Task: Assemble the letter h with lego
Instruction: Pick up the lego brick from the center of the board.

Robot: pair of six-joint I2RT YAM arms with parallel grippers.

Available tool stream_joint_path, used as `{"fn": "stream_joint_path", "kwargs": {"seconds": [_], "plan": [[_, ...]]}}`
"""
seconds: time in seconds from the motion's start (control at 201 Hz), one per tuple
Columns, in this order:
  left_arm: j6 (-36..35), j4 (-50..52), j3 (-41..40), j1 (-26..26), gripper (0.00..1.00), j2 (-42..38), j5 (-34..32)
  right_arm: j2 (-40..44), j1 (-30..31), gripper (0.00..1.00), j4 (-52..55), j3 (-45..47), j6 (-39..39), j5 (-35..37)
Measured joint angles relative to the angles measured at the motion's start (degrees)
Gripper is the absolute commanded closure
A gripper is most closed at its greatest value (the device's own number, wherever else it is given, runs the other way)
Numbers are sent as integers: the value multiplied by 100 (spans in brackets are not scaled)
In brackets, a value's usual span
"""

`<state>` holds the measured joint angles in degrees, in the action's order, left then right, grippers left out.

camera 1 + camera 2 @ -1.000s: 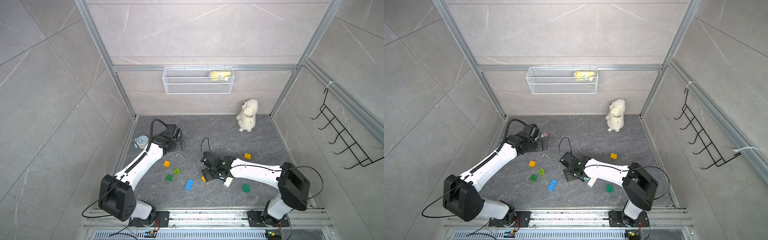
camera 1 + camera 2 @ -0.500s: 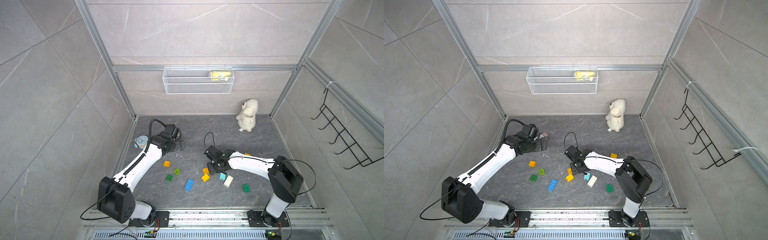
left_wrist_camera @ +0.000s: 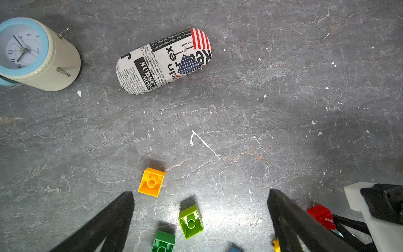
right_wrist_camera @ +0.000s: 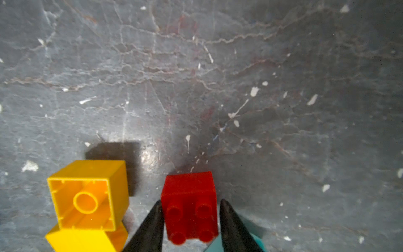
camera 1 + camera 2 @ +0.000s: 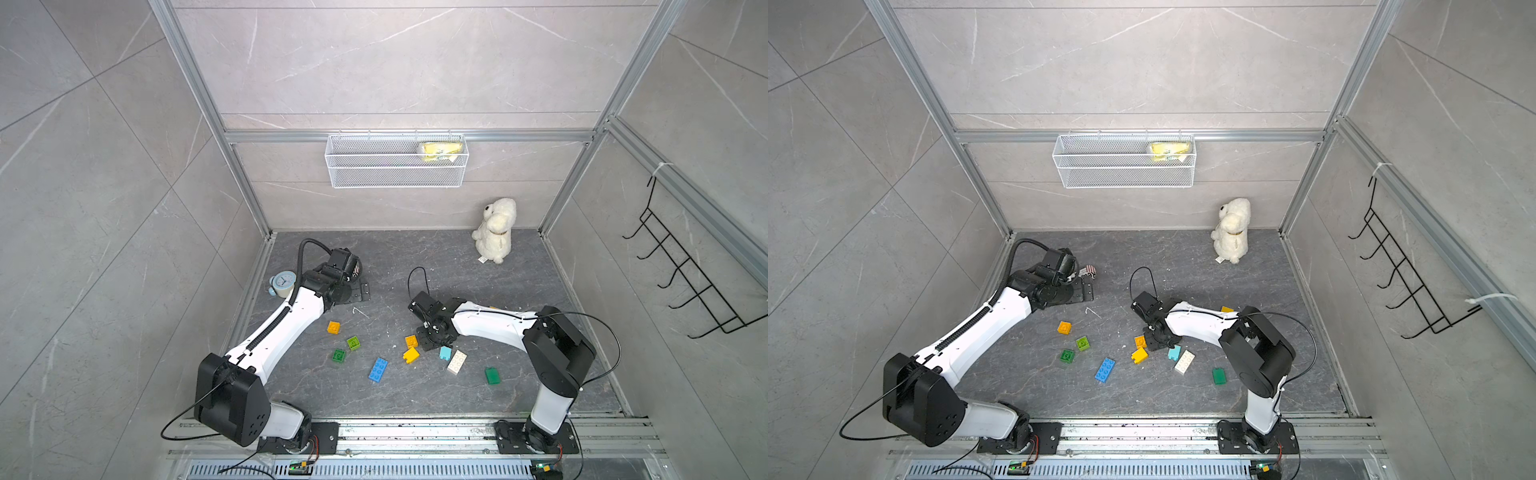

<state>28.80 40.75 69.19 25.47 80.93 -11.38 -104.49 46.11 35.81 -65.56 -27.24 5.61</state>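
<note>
My right gripper (image 4: 189,204) is closing on a red lego brick (image 4: 189,196) that lies on its side on the floor, studs toward the camera. Beside it are an orange brick (image 4: 89,196), a yellow one (image 4: 87,240) and a light blue one (image 5: 445,353). From above, the right gripper (image 5: 434,336) hides the red brick. A blue brick (image 5: 378,369), a white one (image 5: 456,362) and a dark green one (image 5: 492,375) lie nearer the front. My left gripper (image 3: 200,192) hangs open and empty above an orange (image 3: 151,182), a lime (image 3: 191,221) and a green brick (image 3: 163,241).
A white plush toy (image 5: 494,230) sits at the back right. A small clock (image 5: 282,282) and a newspaper-print case (image 3: 163,61) lie at the back left. A wire basket (image 5: 395,160) hangs on the back wall, a black hook rack (image 5: 685,282) on the right wall.
My right gripper's jaws have narrowed onto the red brick and that arm's elbow has swung a little to the left. The left arm has stayed where it was.
</note>
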Motion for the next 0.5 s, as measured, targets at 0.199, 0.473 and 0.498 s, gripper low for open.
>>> {"fn": "stream_joint_path", "kwargs": {"seconds": [0.199,0.473,0.498], "plan": [[81,20,2,-2,1,0,59,-195,-2,73,26,-223,-179,74],[210,76,2,-2,4,0,149,-627,-7,76,13,-809,-734,107],[216,83,4,0,4,0,149,-675,-7,76,13,-879,-789,109]]}}
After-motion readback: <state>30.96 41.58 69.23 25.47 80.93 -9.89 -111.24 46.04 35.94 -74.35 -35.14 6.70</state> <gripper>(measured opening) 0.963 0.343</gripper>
